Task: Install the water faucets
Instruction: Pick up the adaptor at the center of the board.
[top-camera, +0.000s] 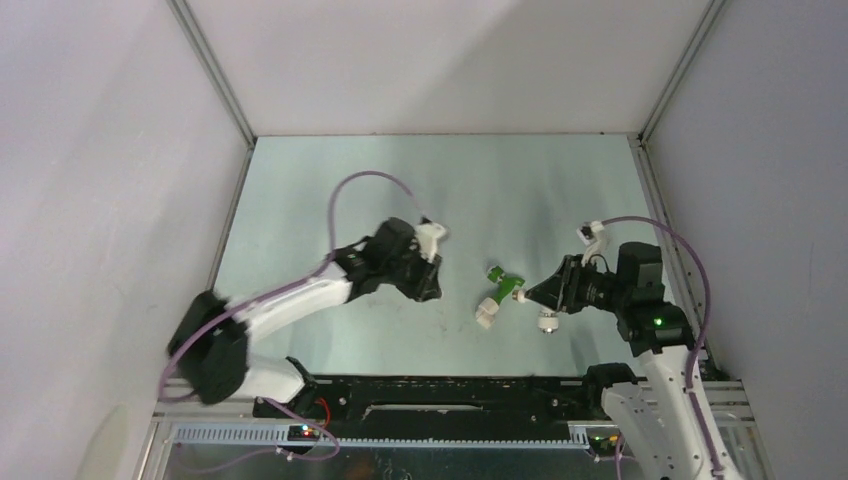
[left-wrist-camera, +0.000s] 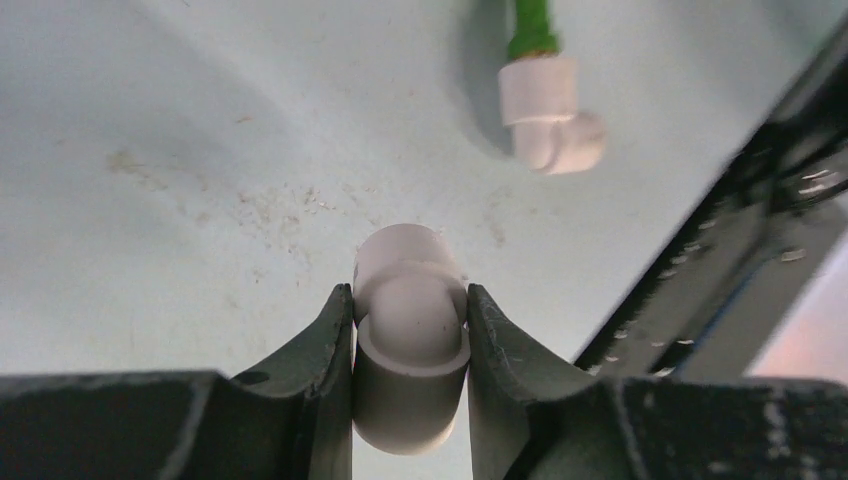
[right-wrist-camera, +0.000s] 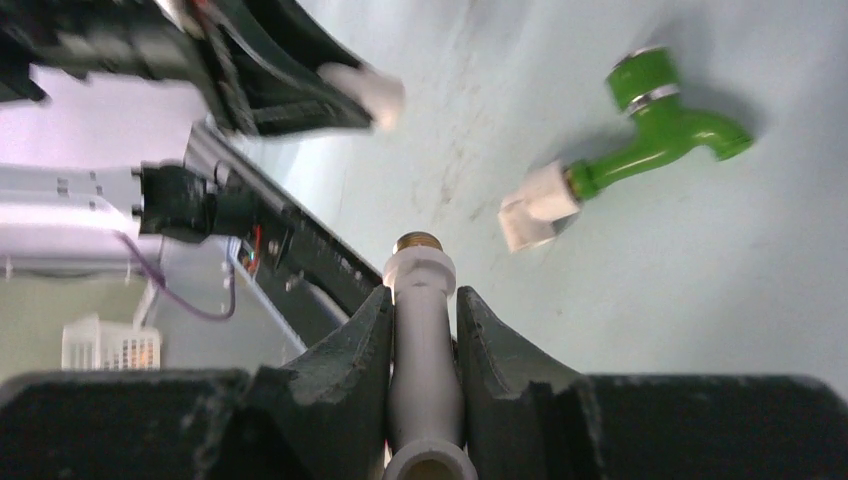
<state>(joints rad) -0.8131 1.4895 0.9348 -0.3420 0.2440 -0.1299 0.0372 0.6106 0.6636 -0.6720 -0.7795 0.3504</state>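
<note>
My left gripper (left-wrist-camera: 410, 302) is shut on a stubby white elbow pipe fitting (left-wrist-camera: 405, 350), both jaws pressed against its sides, just above the table left of centre (top-camera: 430, 283). The green water faucet (right-wrist-camera: 660, 125) lies on the table with another white fitting (right-wrist-camera: 535, 208) on its threaded end, between the two arms (top-camera: 505, 283). My right gripper (right-wrist-camera: 422, 300) is shut on the white water faucet (right-wrist-camera: 420, 340), whose brass-tipped end points past the fingertips. From above, its grey knob (top-camera: 546, 322) hangs below the right gripper (top-camera: 537, 295).
A black rail (top-camera: 440, 395) runs along the table's near edge between the arm bases. Grey walls with metal posts close in the table's left, right and back. A white basket (right-wrist-camera: 110, 345) sits beyond the near edge.
</note>
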